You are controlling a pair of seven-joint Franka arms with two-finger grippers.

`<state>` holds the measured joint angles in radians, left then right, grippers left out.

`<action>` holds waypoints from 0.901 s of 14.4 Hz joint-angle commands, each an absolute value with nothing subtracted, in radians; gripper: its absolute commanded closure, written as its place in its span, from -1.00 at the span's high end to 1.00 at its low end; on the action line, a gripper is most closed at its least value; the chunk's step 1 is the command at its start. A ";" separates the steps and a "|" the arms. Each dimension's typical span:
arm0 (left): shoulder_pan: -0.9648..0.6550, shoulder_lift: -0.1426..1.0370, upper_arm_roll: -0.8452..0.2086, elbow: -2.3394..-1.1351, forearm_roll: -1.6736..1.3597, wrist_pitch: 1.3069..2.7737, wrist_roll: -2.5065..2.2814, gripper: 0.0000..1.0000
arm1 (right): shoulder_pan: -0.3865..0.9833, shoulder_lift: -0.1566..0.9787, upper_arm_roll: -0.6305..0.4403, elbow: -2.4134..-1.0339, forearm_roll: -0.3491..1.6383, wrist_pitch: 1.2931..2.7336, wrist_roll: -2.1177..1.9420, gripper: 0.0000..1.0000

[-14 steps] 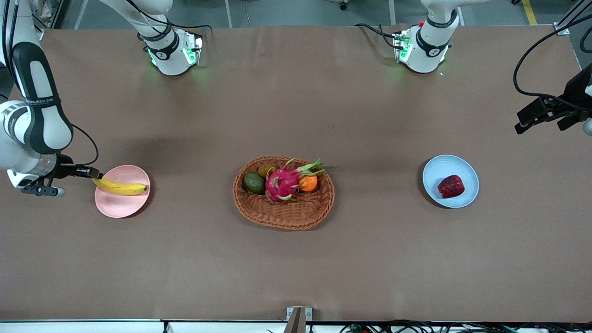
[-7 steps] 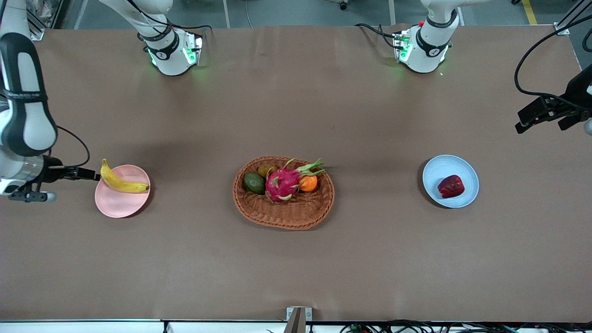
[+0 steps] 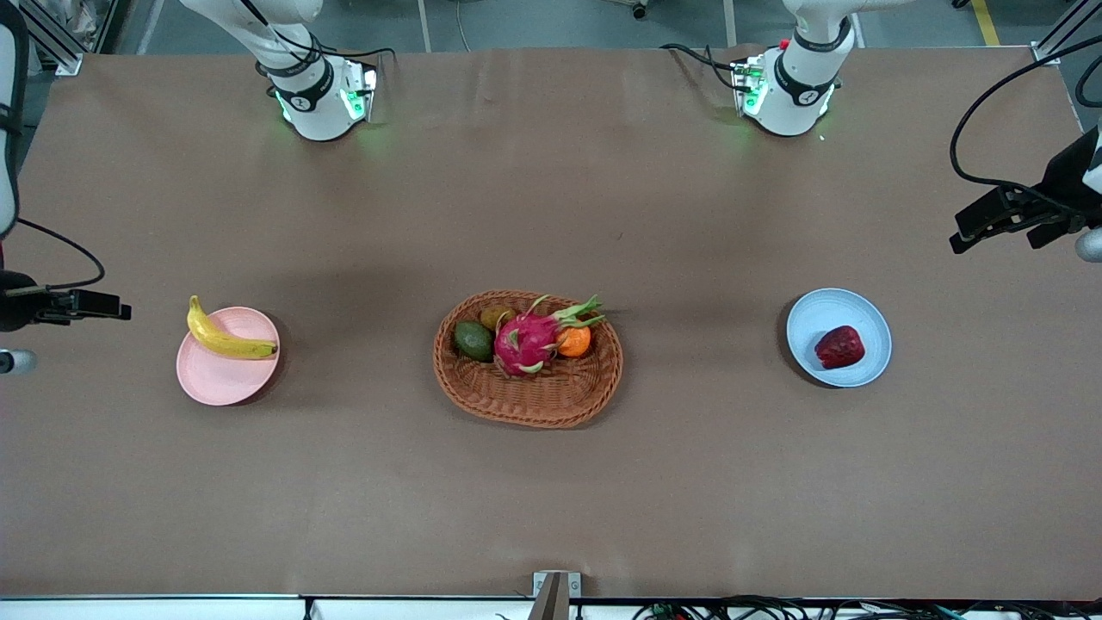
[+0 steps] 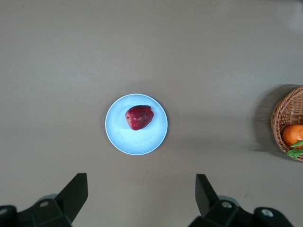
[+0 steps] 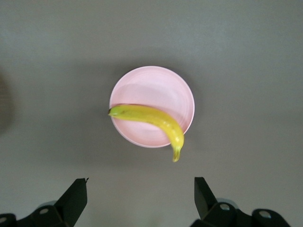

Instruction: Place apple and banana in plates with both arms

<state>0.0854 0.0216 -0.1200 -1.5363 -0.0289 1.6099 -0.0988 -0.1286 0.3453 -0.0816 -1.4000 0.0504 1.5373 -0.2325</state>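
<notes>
While the banana (image 3: 225, 334) lies across the pink plate (image 3: 225, 372) toward the right arm's end of the table, its yellow stem end hanging past the rim, the apple (image 3: 838, 347) sits inside the blue plate (image 3: 809, 319) toward the left arm's end, and a wicker basket (image 3: 527, 398) of other fruit stands between the two plates. Up in the air over the bare table beside the pink plate, the right gripper (image 5: 140, 195) holds nothing, its fingers spread wide. Over the table's end near the blue plate hangs the left gripper (image 4: 141, 191), likewise spread wide and empty.
</notes>
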 commanded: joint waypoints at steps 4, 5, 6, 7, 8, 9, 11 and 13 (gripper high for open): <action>0.028 0.037 -0.055 -1.505 -0.046 1.586 -0.083 1.00 | -0.014 0.339 -0.083 -1.278 0.028 1.397 0.000 1.00; -0.003 0.037 -0.028 -1.505 -0.045 1.586 -0.084 1.00 | 0.000 0.342 -0.083 -1.258 0.026 1.393 0.002 1.00; -0.026 0.037 -0.005 -1.503 -0.044 1.586 -0.086 1.00 | 0.002 0.342 -0.083 -1.253 0.028 1.393 0.002 1.00; -0.037 0.037 0.008 -1.503 -0.046 1.586 -0.086 1.00 | 0.002 0.341 -0.083 -1.252 0.028 1.394 0.002 1.00; -0.034 0.035 0.008 -1.503 -0.046 1.586 -0.086 1.00 | 0.002 0.341 -0.084 -1.249 0.028 1.394 -0.003 1.00; -0.029 0.034 0.006 -1.503 -0.046 1.586 -0.086 1.00 | 0.008 0.341 -0.081 -1.247 0.026 1.394 0.001 1.00; -0.028 0.034 0.006 -1.503 -0.046 1.586 -0.083 1.00 | 0.020 0.339 -0.086 -1.247 0.026 1.394 0.002 1.00; -0.029 0.034 0.006 -1.503 -0.046 1.586 -0.083 1.00 | 0.023 0.333 -0.086 -1.255 0.022 1.367 -0.002 1.00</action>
<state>-0.0239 0.0270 -0.0028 -1.5286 -0.0313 1.6097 -0.0988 0.0103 0.3447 -0.0814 -1.2517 0.0422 1.3974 -0.0094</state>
